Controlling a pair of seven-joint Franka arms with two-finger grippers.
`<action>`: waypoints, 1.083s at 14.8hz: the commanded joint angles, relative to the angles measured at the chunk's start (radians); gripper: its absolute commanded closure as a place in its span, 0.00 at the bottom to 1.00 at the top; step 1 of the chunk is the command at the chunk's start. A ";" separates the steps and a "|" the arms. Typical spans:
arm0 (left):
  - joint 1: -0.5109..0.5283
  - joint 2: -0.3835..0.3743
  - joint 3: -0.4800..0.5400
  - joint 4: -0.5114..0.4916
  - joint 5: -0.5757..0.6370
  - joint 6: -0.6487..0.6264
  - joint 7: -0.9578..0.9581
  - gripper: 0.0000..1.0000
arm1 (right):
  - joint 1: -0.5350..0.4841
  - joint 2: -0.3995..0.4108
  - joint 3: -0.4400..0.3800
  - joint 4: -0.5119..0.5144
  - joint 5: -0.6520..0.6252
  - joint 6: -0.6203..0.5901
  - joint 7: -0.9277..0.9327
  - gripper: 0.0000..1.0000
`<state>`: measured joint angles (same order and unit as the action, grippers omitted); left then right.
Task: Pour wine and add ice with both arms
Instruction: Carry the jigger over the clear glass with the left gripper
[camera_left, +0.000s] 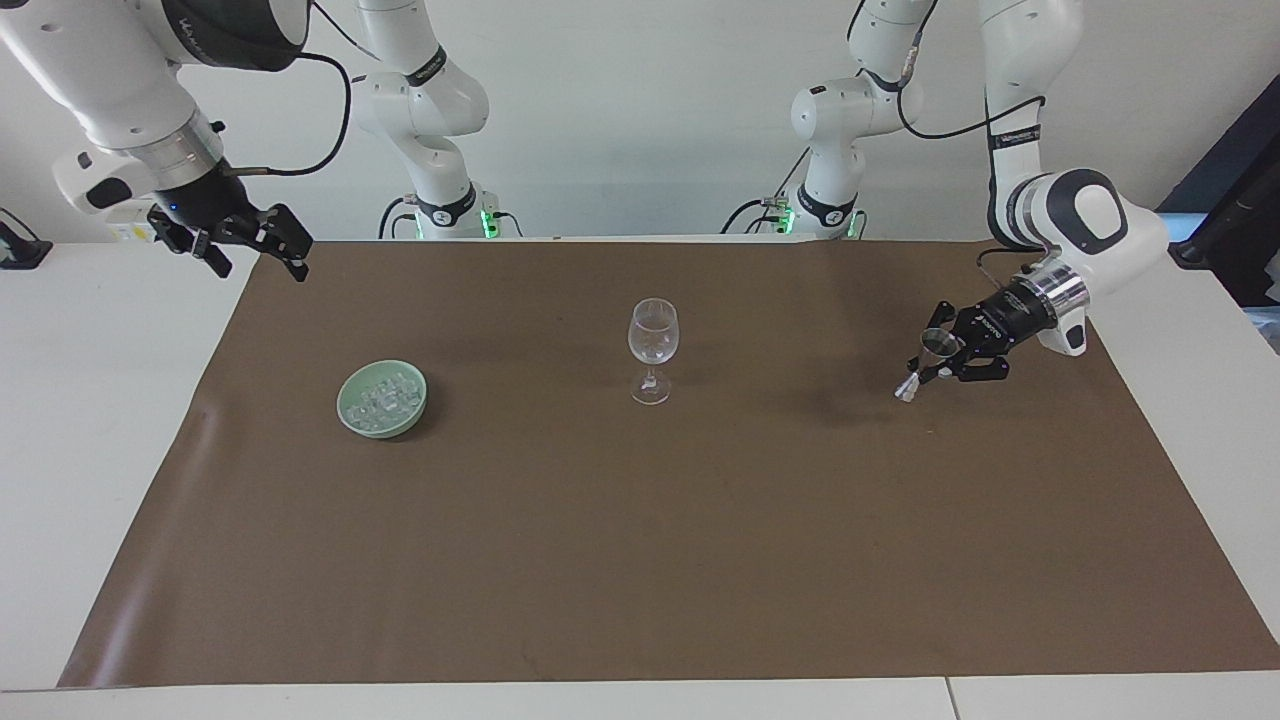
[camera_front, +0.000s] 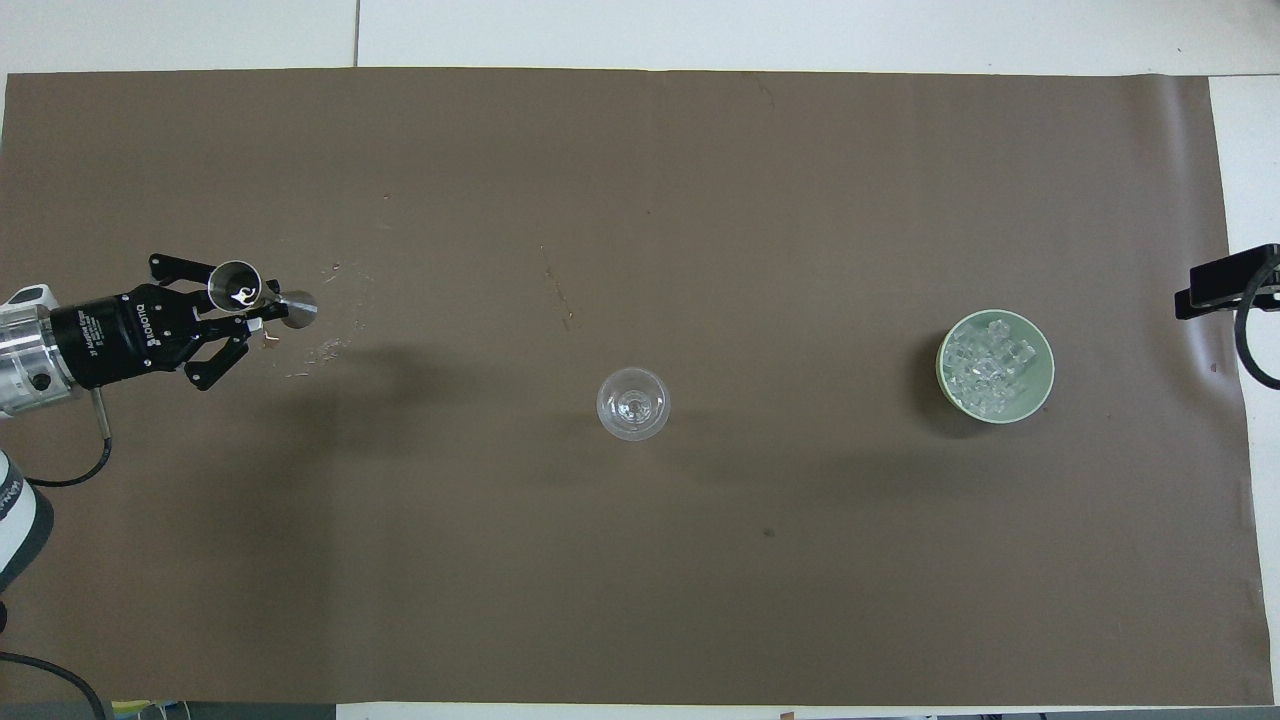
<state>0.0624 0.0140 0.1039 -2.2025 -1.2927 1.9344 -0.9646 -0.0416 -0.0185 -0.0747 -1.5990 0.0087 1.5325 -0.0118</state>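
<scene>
**Landmark:** stemmed wine glass (camera_left: 652, 345), upright and clear, near the middle of the brown table mat (camera_left: 640, 560). Entries run across the facing view from one edge to the other.

1. **Right gripper** (camera_left: 252, 243). Black claw on the white right arm, raised over the mat's edge at the right arm's end of the table, well apart from the wine glass. Fingers spread wide; nothing between them. The arm waits. In the overhead view only a black part shows at the frame edge.

2. **Bowl** (camera_left: 381, 399). Pale green, round, resting on the mat toward the right arm's end from the wine glass and slightly farther from the robots than the glass foot. Nothing touches it.

3. **Ice cubes** (camera_left: 383, 397). Small clear cubes, many alike, heaped inside the bowl. Well apart from both grippers.

4. **Wine glass**, as above. Stands alone; neither gripper is near it.

5. **Jigger** (camera_left: 925, 360). Small shiny steel hourglass measure, tilted, its wide mouth uppermost and close against the gripper body, its narrow end pointing away toward the wine glass. Clear of the mat. Any liquid in it cannot be made out.

6. **Left gripper** (camera_left: 945, 362). Black claw on the white left arm, in the air over the mat toward the left arm's end from the wine glass. Fingers clamped on the jigger's waist.
</scene>
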 joint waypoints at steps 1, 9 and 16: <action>-0.122 -0.081 0.010 -0.043 -0.014 0.102 -0.093 1.00 | -0.004 -0.018 0.001 -0.018 0.010 -0.006 -0.020 0.00; -0.464 -0.147 -0.004 -0.043 0.082 0.383 -0.363 1.00 | -0.003 -0.018 0.001 -0.018 0.010 -0.006 -0.020 0.00; -0.598 -0.144 -0.026 -0.043 0.278 0.439 -0.442 1.00 | -0.004 -0.018 0.001 -0.018 0.010 -0.006 -0.020 0.00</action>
<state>-0.5086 -0.1006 0.0761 -2.2187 -1.0776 2.3464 -1.3765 -0.0416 -0.0186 -0.0747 -1.5990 0.0088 1.5325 -0.0118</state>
